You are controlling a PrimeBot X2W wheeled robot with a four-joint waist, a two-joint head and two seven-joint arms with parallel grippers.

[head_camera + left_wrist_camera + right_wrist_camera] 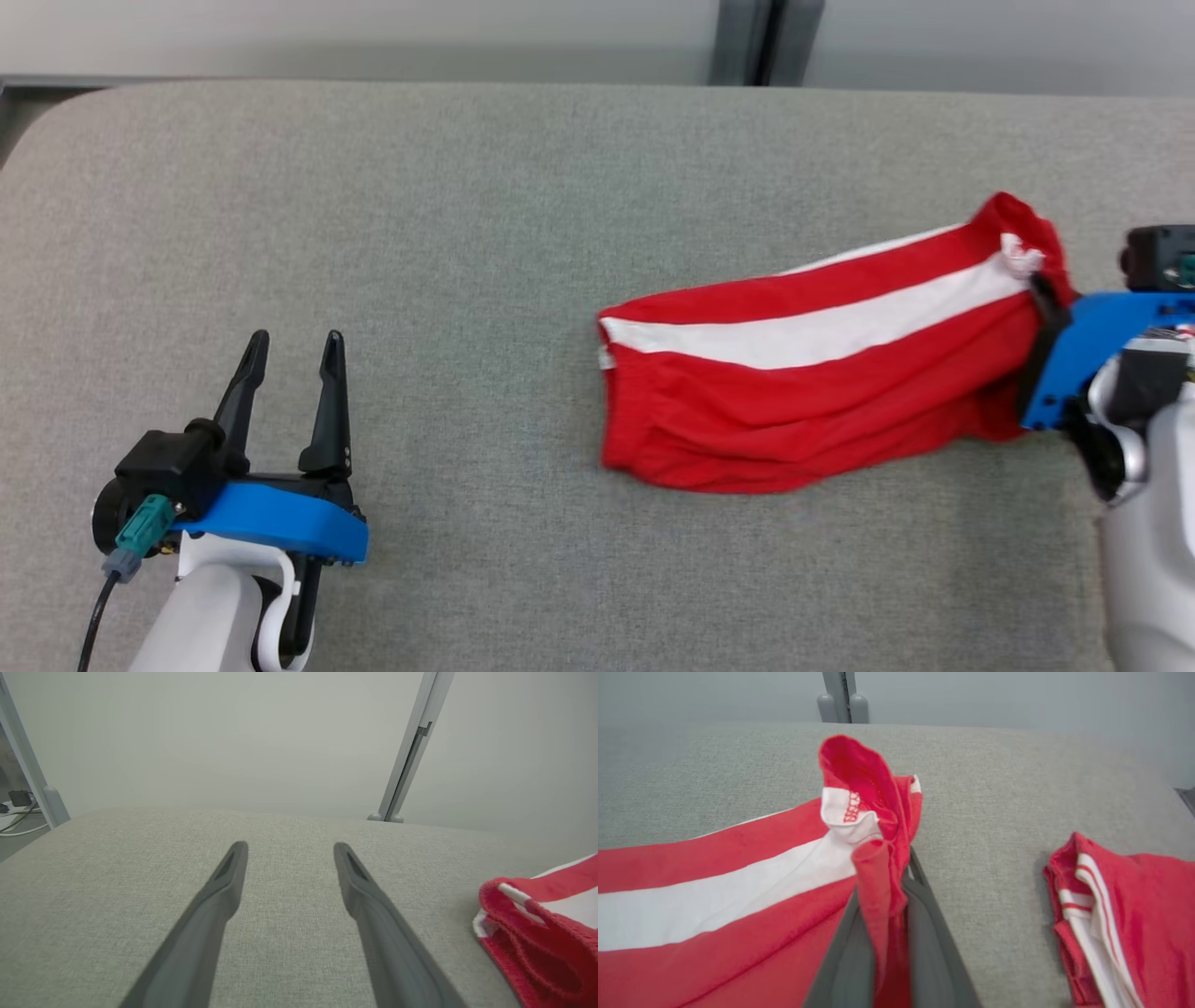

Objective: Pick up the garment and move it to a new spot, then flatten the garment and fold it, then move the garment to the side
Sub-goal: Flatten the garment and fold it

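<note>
The garment is red with a broad white stripe and lies bunched lengthwise on the right half of the grey padded table. My right gripper reaches in from the right edge and is shut on the garment's right end. In the right wrist view a fold of red cloth is pinched between the two fingers of the right gripper and stands up above them. My left gripper rests open at the lower left, well clear of the cloth. Between the fingers of the left gripper is bare table, and the garment's left end lies to their right.
A second piece of red cloth with thin white stripes lies on the table to the right of my right gripper. A pale wall with a grey vertical post runs behind the table's far edge. Cables lie past the table's left corner.
</note>
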